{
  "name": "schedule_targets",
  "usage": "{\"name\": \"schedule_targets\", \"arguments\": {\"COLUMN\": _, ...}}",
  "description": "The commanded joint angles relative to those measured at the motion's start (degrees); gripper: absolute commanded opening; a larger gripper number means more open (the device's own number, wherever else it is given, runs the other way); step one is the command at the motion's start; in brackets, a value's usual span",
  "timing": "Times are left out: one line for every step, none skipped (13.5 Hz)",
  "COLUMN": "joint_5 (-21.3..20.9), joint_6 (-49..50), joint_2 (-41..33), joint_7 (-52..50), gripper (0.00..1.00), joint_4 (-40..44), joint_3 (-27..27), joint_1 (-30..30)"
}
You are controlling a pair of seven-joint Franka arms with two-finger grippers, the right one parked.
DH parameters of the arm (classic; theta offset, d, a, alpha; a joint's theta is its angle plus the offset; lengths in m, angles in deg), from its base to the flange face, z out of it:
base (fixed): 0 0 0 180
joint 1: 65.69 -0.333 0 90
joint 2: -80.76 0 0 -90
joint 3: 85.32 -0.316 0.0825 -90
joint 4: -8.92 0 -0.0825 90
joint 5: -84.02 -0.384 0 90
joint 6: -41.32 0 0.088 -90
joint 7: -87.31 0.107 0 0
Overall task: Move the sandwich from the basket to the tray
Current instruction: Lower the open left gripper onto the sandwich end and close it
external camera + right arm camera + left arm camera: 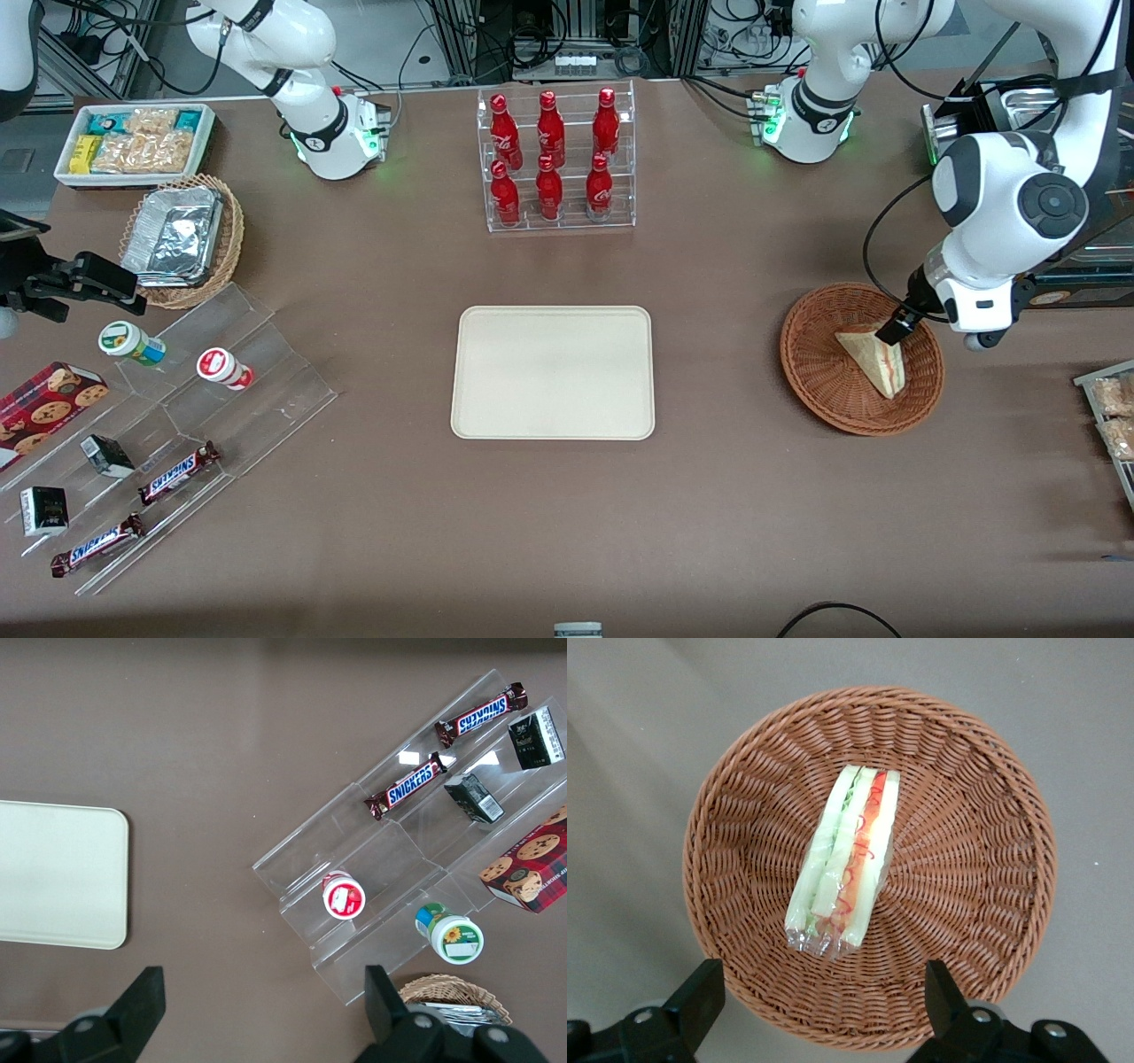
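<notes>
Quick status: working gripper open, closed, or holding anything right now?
Left gripper: open, holding nothing, poised above the sandwich that lies in the basket.

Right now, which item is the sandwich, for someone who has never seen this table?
Find the reddish-brown basket toward the working arm's end of the table, beside the cream tray. The open end effector hovers above the sandwich, the basket's only content: a pale wrapped wedge with red and green filling.
</notes>
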Motion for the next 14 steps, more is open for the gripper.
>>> {"name": "schedule_targets", "arguments": {"joint_5": -1.3, "joint_6": -3.7, "joint_2": -1.2, "joint_7": -1.6, "gripper": 1.0, "joint_4": -3.5, "joint_3": 0.2, "joint_1": -0.2}}
{"name": "schedule_targets", "arguments": {"joint_5": -1.3, "joint_6": -3.8, "joint_2": -1.1, "joint_7": -1.7, "gripper": 1.0, "joint_4": -3.5, "joint_3": 0.2, "joint_1": -0.2}}
{"name": "schedule_targets", "arguments": {"joint_5": -1.3, "joint_6": -3.8, "joint_2": -0.6, "joint_7": -2.3, "gripper": 1.0, "joint_4": -3.5, "joint_3": 0.2, "joint_1": -0.2}}
{"name": "schedule_targets", "arguments": {"joint_5": -1.3, "joint_6": -4.4, "joint_2": -0.3, "joint_7": -3.0, "gripper": 1.0, "joint_4": -3.5, "joint_3": 0.2, "joint_1": -0.2}}
{"name": "schedule_targets", "arguments": {"joint_5": -1.5, "joint_6": -5.1, "joint_2": 0.1, "joint_7": -3.5, "gripper": 1.0, "joint_4": -4.2, "joint_3": 0.2, "joint_1": 0.0}}
{"name": "schedule_targets", "arguments": {"joint_5": -2.3, "joint_6": -6.5, "joint_2": 0.1, "joint_7": -3.8, "gripper": 1.0, "joint_4": -5.0, "joint_3": 0.2, "joint_1": -0.1}}
{"name": "schedule_targets", "arguments": {"joint_5": -3.1, "joint_6": -8.0, "joint_2": 0.1, "joint_7": -4.6, "gripper": 1.0, "joint_4": -6.0, "joint_3": 0.2, "joint_1": -0.2}}
{"name": "schedule_targets", "arguments": {"joint_5": -3.5, "joint_6": -9.6, "joint_2": 0.9, "joint_7": -5.3, "gripper": 1.0, "joint_4": -6.1, "joint_3": 0.2, "joint_1": -0.2}}
{"name": "schedule_targets", "arguments": {"joint_5": -3.6, "joint_6": -10.6, "joint_2": 2.0, "joint_7": -5.5, "gripper": 1.0, "joint_4": -5.9, "joint_3": 0.2, "joint_1": -0.2}}
{"name": "schedule_targets", "arguments": {"joint_5": -4.7, "joint_6": -12.4, "joint_2": 2.9, "joint_7": -5.5, "gripper": 1.0, "joint_4": -5.9, "joint_3": 0.2, "joint_1": -0.1}}
{"name": "schedule_targets", "arguments": {"joint_5": -6.0, "joint_6": -13.3, "joint_2": 4.0, "joint_7": -5.5, "gripper": 1.0, "joint_4": -6.0, "joint_3": 0.2, "joint_1": 0.2}}
{"name": "schedule_targets", "arguments": {"joint_5": -6.5, "joint_6": -13.5, "joint_2": 4.4, "joint_7": -5.5, "gripper": 1.0, "joint_4": -6.0, "joint_3": 0.2, "joint_1": 0.3}}
{"name": "schedule_targets", "arguments": {"joint_5": -6.7, "joint_6": -13.7, "joint_2": 4.5, "joint_7": -5.5, "gripper": 1.0, "joint_4": -5.9, "joint_3": 0.2, "joint_1": 0.3}}
{"name": "schedule_targets", "arguments": {"joint_5": -6.8, "joint_6": -13.7, "joint_2": 4.9, "joint_7": -5.5, "gripper": 1.0, "joint_4": -5.7, "joint_3": 0.2, "joint_1": 0.1}}
